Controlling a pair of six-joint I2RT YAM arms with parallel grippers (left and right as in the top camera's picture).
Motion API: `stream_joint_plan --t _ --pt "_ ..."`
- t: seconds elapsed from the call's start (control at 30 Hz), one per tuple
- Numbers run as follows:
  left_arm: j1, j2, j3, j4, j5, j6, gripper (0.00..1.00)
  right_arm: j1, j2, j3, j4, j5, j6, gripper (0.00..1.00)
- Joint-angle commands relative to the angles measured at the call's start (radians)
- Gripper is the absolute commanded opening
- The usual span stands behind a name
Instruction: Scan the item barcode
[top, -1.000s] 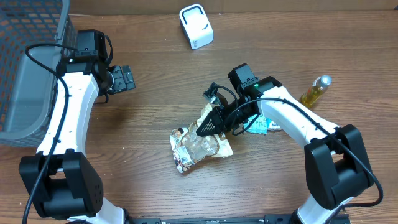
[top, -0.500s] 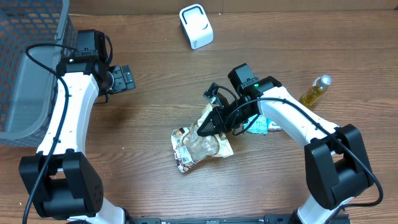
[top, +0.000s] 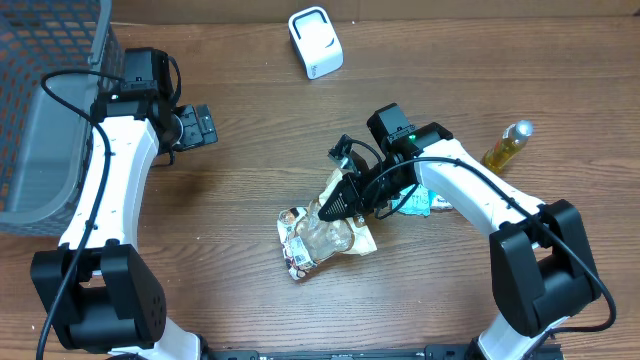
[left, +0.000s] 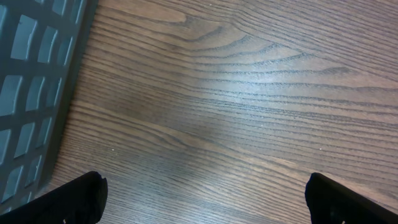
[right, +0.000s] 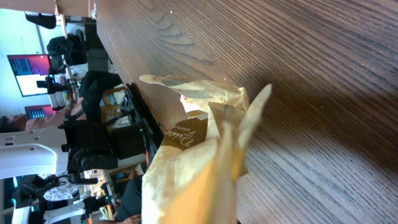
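Observation:
The item is a crinkled cream and gold snack bag (top: 322, 232) held up above the middle of the wooden table. My right gripper (top: 330, 208) is shut on its upper edge. In the right wrist view the bag (right: 199, 155) fills the space in front of the jaws and hides the fingertips. A white barcode scanner (top: 315, 42) stands at the far edge of the table, well apart from the bag. My left gripper (top: 205, 125) hangs open over bare wood at the left, and both its dark fingertips (left: 81, 196) stand far apart with nothing between them.
A grey mesh basket (top: 45, 120) sits at the left edge, and its wall (left: 31, 81) shows close beside the left gripper. A yellow bottle (top: 507, 145) lies at the right. A teal packet (top: 420, 205) lies partly under my right arm.

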Motion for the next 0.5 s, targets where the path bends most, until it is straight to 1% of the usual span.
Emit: stream_joint_plan --t 0.0,0.1,0.2,0.27,0.47 --pt "0.003 -0.005 0.018 0.001 -0.012 -0.003 1.00 -0.004 -0.021 0.001 -0.002 -0.001 -0.009 0.04" --pt "0.003 -0.005 0.018 0.001 -0.012 -0.003 1.00 -0.004 -0.021 0.001 -0.013 -0.043 -0.021 0.04" --pt "0.003 -0.005 0.018 0.001 -0.012 -0.003 1.00 -0.004 -0.021 0.001 -0.035 -0.178 -0.111 0.04" --pt "0.003 -0.005 0.018 0.001 -0.012 -0.003 1.00 -0.004 -0.021 0.001 -0.047 -0.218 -0.135 0.04" --pt "0.003 -0.005 0.018 0.001 -0.012 -0.003 1.00 -0.011 -0.021 0.001 -0.069 -0.222 -0.140 0.04"
